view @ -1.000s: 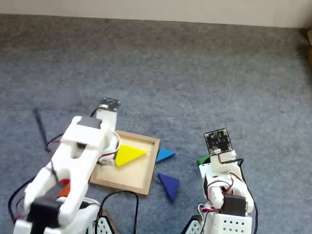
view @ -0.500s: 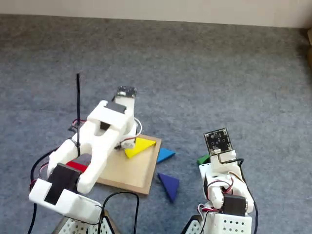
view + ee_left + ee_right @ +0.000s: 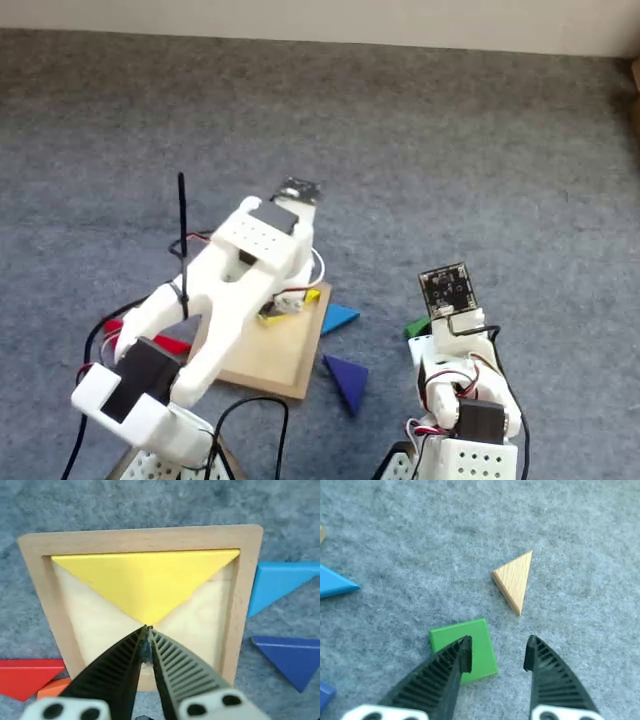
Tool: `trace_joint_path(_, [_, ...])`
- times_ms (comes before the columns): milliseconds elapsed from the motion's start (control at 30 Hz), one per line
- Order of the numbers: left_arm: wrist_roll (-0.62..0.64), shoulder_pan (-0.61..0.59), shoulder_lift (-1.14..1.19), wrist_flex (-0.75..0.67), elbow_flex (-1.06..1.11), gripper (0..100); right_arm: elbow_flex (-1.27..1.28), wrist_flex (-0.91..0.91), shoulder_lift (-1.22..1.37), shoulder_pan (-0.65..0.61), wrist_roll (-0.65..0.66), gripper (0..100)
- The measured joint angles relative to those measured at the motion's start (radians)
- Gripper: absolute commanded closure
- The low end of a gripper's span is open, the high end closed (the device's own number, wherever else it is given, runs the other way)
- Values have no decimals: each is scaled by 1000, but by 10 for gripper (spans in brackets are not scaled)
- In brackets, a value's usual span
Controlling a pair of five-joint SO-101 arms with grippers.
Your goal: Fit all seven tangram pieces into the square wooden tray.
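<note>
The square wooden tray (image 3: 250, 580) holds a large yellow triangle (image 3: 145, 580), its long side along one inner wall. My left gripper (image 3: 146, 632) is shut, with its tips at the triangle's point over the tray floor. In the high view the left arm (image 3: 250, 260) covers much of the tray (image 3: 285, 375), and a strip of the yellow triangle (image 3: 300, 300) shows by its right rim. My right gripper (image 3: 496, 652) is open just above a green square (image 3: 465, 650), beside a plain wooden triangle (image 3: 515, 580).
On the carpet right of the tray lie a light blue triangle (image 3: 340, 318) and a dark blue triangle (image 3: 347, 378). A red triangle (image 3: 25, 675) and an orange piece (image 3: 52, 687) lie on the tray's other side. A black cable (image 3: 182, 230) stands by the left arm.
The left arm has swung to the right and farther over the tray. The yellow triangle has slid with it toward the tray's far right side. The right arm has not moved.
</note>
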Motion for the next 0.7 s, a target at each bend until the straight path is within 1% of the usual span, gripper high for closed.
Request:
trace_joint_path(133, [0,49,0,-3,35,994,0,0,0,0,0,818])
trace_joint_path(233, [0,77,0,-72,87,994,0,0,0,0,0,818])
trace_joint_path(333, [0,80,21,-169,138,994,0,0,0,0,0,818])
trace_joint_path(400, [8,80,63,-196,140,994,0,0,0,0,0,818])
trace_joint_path(567, [91,52,180,-198,57,994,0,0,0,0,0,818])
trace_joint_path(700, [100,38,241,-196,-32,994,0,0,0,0,0,818])
